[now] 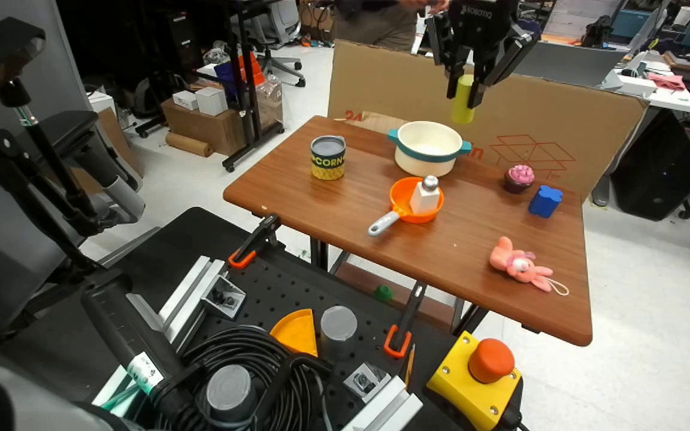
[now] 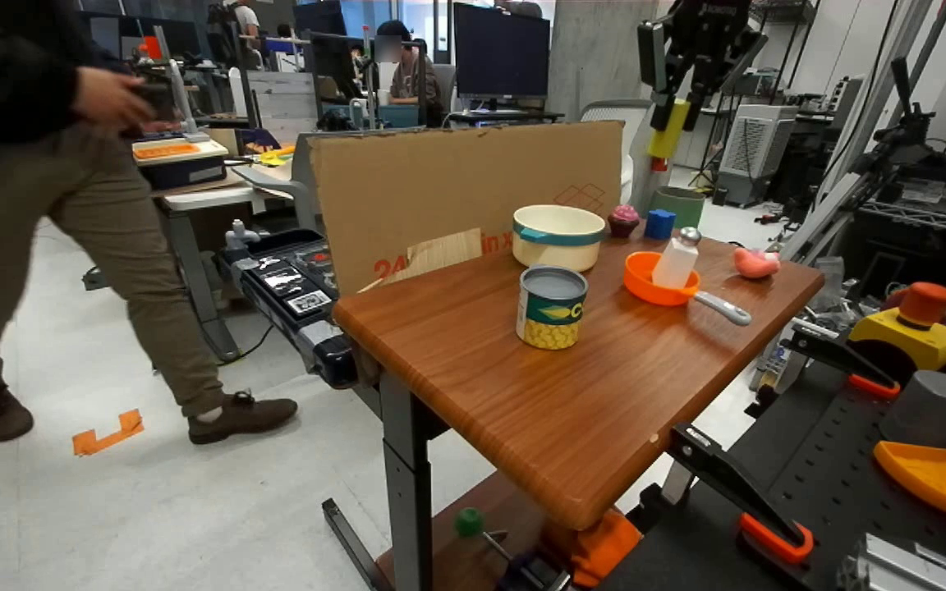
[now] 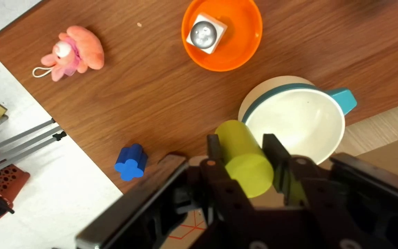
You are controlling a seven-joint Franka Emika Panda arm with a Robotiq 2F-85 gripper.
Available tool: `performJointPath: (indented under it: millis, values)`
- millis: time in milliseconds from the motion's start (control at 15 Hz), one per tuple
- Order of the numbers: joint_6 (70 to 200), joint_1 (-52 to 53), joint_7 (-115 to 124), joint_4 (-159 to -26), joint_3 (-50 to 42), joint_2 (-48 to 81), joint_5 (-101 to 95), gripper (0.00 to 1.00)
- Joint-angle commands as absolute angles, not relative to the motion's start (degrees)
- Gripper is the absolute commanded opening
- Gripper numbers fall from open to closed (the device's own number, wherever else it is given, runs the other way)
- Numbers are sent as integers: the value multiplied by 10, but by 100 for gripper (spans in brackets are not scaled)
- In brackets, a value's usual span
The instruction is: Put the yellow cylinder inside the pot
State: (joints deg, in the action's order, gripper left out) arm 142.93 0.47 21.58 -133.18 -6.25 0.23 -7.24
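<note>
The yellow cylinder (image 1: 463, 112) is up in the air, not in the pot; gripper (image 1: 463, 94) clamped on it, a finger either side, lower end poking out past the tips, looks a bit tilted. Pot (image 1: 420, 164) sits upright below on the table (image 1: 285, 179). Wrist view: cylinder and a finger cut across the pot's edge, most of the mouth lies off to one side, so I read it as beside the opening, not over it. Step in hand, my call: carry; grasp done, placing not. Next move should be a sideways shift to get over the mouth, then lower inside the wall, then let go; mind the rim. Nearby: orange pan (image 1: 402, 190) with shaker (image 1: 424, 197) in it. Farther out: cupcake (image 1: 519, 178), blue block (image 1: 545, 202), corn can (image 1: 327, 158), pink plush (image 1: 513, 261).
</note>
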Motion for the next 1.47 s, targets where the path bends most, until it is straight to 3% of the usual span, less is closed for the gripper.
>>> performJointPath:
  millis: [0,867,1400]
  values:
    - [1442,-11,239,-1334,-53,3,-80,9]
    - [1425,10,379,-1235,-60,91,-162,9]
    - [1483,23,241,-1271,-32,76,-127,9]
